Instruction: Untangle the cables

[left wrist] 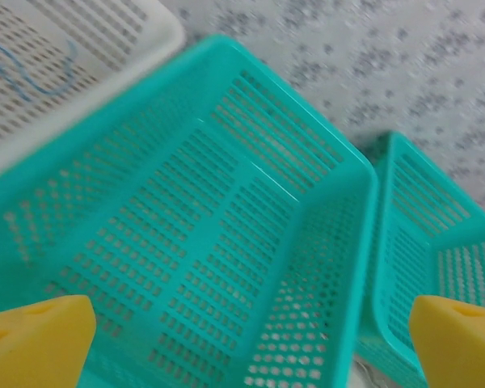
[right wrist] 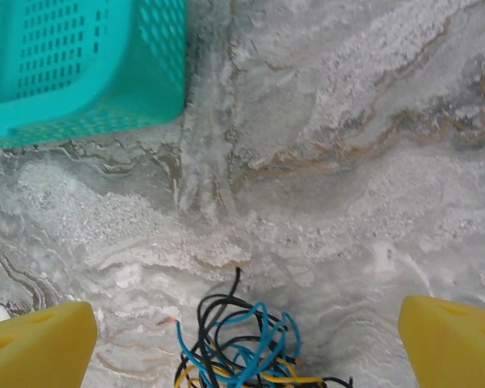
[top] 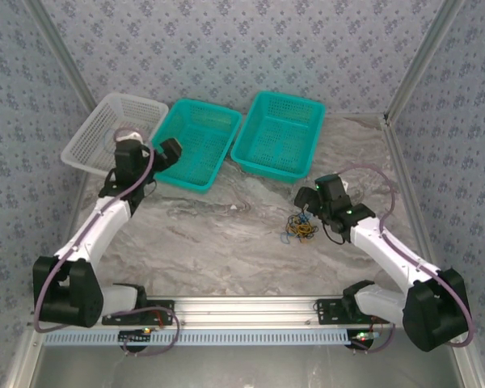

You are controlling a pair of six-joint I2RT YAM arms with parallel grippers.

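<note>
Cables (top: 300,228) lay knotted on the table (top: 218,238), right of centre in the top view. Right gripper (top: 309,200) hovered just above them, jaws spread, empty. Left gripper (top: 168,152) was also spread and empty by the teal basket (top: 226,150). The wires looked light, limp and springy, best pinched at a free outer loop.

The cables (right wrist: 242,356) are showing blue, black, yellow; middle basket (top: 198,141) and right basket (top: 279,133) are showing teal, left basket (top: 103,121) white, table (top: 226,230) marbled grey.

Bright, even, diffuse light; shadows faint and soft. The left wrist view is blurred, wallpaper (left wrist: 404,56) smeared; the right wrist view sharp.
</note>
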